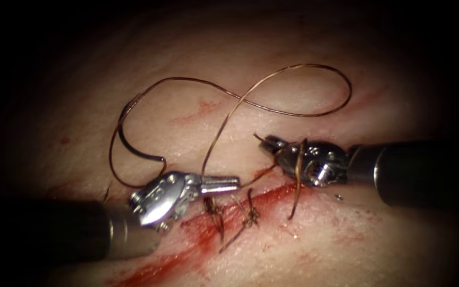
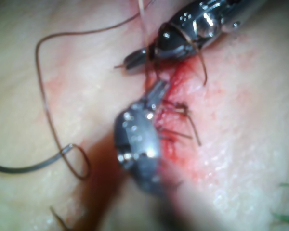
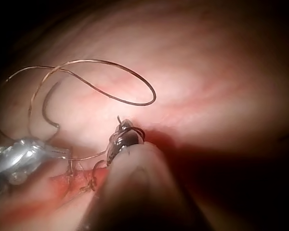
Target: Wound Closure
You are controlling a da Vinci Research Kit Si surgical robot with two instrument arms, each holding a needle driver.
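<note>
The tissue (image 1: 197, 74) has a red cut (image 1: 208, 228) running from lower left to upper right. My left tool (image 1: 232, 184) lies along the cut's left side, its jaws shut on the thread (image 1: 293, 66), which rises from them into a wide loop over the tissue. My right tool (image 1: 269, 143) comes in above the cut's upper end. Its jaws are shut on a short thread tail, and a turn of thread (image 1: 298, 170) is wrapped round its wrist. The curved needle (image 1: 134, 150) lies free on the tissue left of the cut, held by neither tool; the needle (image 2: 24, 168) rests flat.
Two tied stitches (image 1: 214, 210) (image 1: 251, 213) with cut ends cross the cut just below the left tool's jaws. Red fluid (image 1: 150, 271) pools along the lower end of the cut. The right tool's dark shaft (image 1: 426, 170) crosses the right side.
</note>
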